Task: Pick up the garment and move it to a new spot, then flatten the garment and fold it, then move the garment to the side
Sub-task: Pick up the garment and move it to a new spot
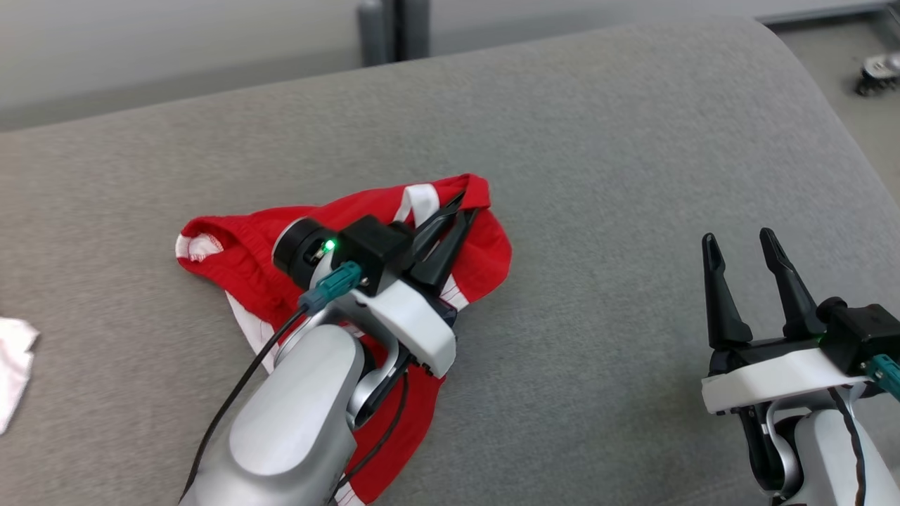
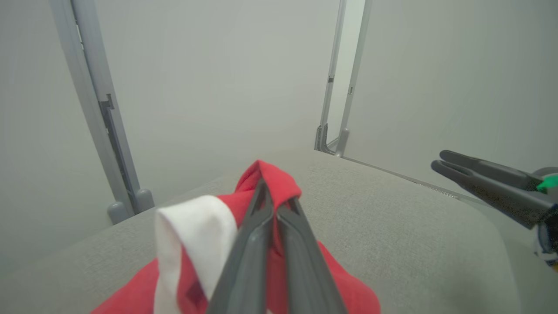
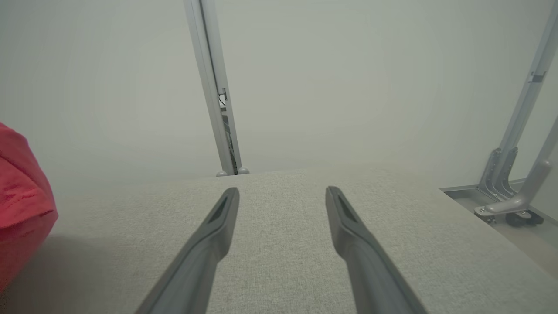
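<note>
The garment [image 1: 239, 260] is red with white trim and hangs bunched above the grey padded surface [image 1: 598, 161], left of centre in the head view. My left gripper [image 1: 464, 204] reaches over it and is shut on its far right edge. In the left wrist view the closed fingers [image 2: 279, 218] pinch a raised fold of the red garment [image 2: 279, 183] beside a white band. My right gripper [image 1: 738, 242] stands open at the lower right, apart from the cloth. In the right wrist view that gripper [image 3: 282, 192] has nothing between its fingers, and the garment [image 3: 22, 205] shows at the left edge.
A white cloth [image 1: 14, 362] lies at the left edge of the surface. The surface's rounded right edge [image 1: 837, 126] drops to the floor, where a small wheeled base [image 1: 879, 74] stands. Grey frame posts [image 1: 394, 28] rise behind the surface.
</note>
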Tool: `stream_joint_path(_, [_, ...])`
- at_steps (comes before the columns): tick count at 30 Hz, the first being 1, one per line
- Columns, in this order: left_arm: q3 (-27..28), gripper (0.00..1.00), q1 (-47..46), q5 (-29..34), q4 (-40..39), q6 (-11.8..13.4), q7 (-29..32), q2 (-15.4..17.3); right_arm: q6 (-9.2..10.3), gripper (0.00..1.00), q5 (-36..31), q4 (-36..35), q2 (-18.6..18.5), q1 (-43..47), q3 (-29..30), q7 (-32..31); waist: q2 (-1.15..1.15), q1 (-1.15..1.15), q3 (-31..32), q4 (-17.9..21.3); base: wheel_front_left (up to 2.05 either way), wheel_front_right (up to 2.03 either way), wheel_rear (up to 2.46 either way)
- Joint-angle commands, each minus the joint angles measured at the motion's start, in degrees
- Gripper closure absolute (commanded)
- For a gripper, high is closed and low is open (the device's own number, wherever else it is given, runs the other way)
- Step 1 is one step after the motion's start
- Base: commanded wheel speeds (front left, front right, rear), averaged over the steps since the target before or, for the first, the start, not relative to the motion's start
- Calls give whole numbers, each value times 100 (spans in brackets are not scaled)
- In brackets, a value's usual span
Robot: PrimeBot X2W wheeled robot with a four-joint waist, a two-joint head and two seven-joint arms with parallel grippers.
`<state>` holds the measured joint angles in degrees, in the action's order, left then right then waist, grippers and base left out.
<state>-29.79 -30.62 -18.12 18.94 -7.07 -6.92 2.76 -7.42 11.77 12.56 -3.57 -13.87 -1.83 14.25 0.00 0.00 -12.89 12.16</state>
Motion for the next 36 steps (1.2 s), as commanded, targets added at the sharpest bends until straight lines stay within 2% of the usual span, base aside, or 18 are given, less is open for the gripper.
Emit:
stream_joint_path(1, [-92, 100, -179, -38, 70, -23, -11, 31, -12, 0, 45, 52, 16, -87, 29, 59, 0, 0, -384, 407, 0, 0, 0])
stream_joint_path(7, [-444, 100, -523, -235, 611, 33, 134, 28, -13, 0, 155, 174, 54, -174, -28, 103, 0, 0, -678, 727, 0, 0, 0])
stream_joint_path(8, [-486, 86, -553, -259, 670, 35, 150, 25, -13, 0, 159, 173, 52, -199, -24, 101, 0, 0, -711, 746, 0, 0, 0])
stream_joint_path(9, [-520, 55, -570, -270, 726, 45, 143, 26, -12, 0, 173, 149, 53, -220, -6, 103, 0, 0, -729, 750, 0, 0, 0])
stream_joint_path(10, [-551, 0, -575, -260, 768, 65, 117, 27, -13, 0, 211, 124, 55, -217, -1, 105, 0, 0, -743, 745, 0, 0, 0])
stream_joint_path(18, [-706, 0, -397, -279, 836, 123, -263, 36, -13, 0, 163, 82, 52, -171, 34, 103, 0, 0, -560, 364, 0, 0, 0])
stream_joint_path(30, [288, 0, 243, -682, 544, 771, -761, 594, -13, 0, -133, 215, 13, -92, 48, 103, 0, 0, -64, -627, 0, 0, 0])
stream_joint_path(36, [816, 0, 610, -833, 414, 995, -815, 895, -13, 0, -167, 260, -63, -8, 42, 103, 0, 0, 126, -931, 0, 0, 0])
